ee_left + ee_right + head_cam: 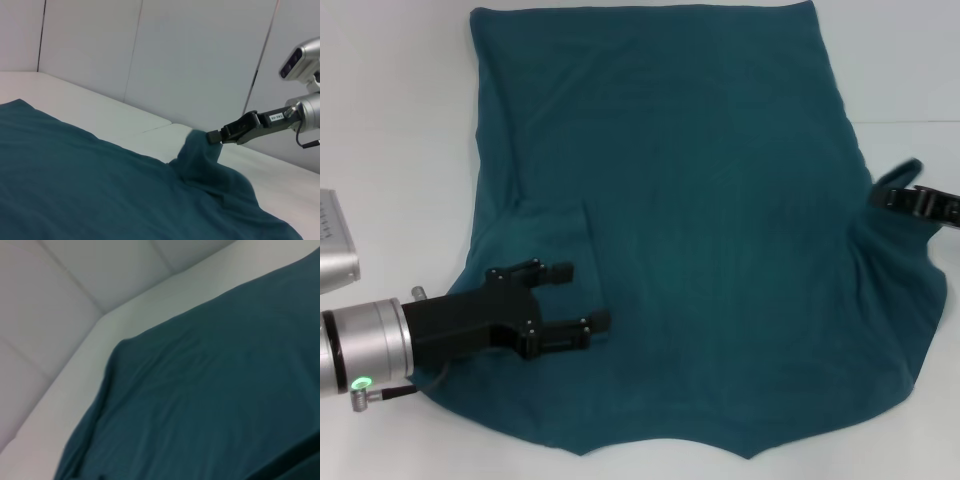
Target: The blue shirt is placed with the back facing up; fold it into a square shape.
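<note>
The blue shirt [700,230] lies spread over the white table and fills most of the head view. Its left sleeve is folded in over the body, with the fold edge beside my left gripper. My left gripper [588,296] hovers over the shirt's near left part, open, with nothing between its fingers. At the shirt's right edge my right gripper [880,197] is shut on a pinch of the sleeve fabric. The left wrist view shows that gripper [211,136] lifting the shirt [100,180] into a small peak. The right wrist view shows only the shirt [210,405] on the table.
The white table [400,120] shows bare at the left, right and near edges around the shirt. My left arm's wrist camera shows at the head view's left edge. White wall panels [190,60] stand behind the table.
</note>
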`<action>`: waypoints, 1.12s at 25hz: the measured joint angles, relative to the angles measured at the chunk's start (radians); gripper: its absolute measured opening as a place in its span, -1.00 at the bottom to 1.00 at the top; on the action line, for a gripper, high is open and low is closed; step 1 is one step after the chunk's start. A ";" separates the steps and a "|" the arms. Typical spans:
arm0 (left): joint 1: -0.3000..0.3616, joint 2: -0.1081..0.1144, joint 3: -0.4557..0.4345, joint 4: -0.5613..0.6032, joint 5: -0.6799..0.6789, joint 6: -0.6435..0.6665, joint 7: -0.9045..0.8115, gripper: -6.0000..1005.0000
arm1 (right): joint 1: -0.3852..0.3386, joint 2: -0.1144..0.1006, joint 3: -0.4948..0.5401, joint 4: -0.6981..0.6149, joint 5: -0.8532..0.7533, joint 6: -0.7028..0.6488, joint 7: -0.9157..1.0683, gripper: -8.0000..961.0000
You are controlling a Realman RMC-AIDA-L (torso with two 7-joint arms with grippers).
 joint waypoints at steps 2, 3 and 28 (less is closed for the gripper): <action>-0.002 0.000 0.000 0.000 0.000 -0.004 0.000 0.76 | 0.013 0.003 -0.031 0.000 0.000 -0.006 0.017 -0.87; -0.004 0.000 0.000 0.000 0.000 -0.005 0.000 0.76 | 0.019 0.004 -0.050 0.000 0.000 -0.006 0.026 -0.86; -0.018 0.000 0.005 -0.011 0.000 -0.026 -0.002 0.76 | 0.014 -0.037 -0.175 -0.039 -0.153 -0.009 0.271 0.55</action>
